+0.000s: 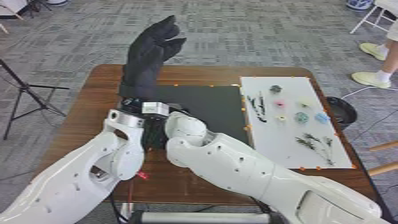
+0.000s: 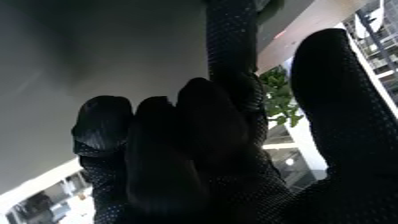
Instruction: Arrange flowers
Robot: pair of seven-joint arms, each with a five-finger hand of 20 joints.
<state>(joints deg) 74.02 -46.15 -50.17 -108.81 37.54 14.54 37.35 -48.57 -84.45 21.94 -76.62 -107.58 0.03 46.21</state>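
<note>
The left robot hand [image 1: 142, 65] pointed past the brown wooden table's [image 1: 209, 75] far edge, fingers extended. The right robot hand [image 2: 209, 135] had its thumb apart. Small multicoloured flowers [image 1: 302, 117] lay on a white rectangular sheet [image 1: 271, 142] near the right edge.

Soft, fairly even light covers the tabletop [image 1: 209, 72] and carpet [image 1: 240, 35] in the head view, brightening on the white board [image 1: 275, 140], while the right wrist view is dim, its foreground nearly black against glaring white patches.
</note>
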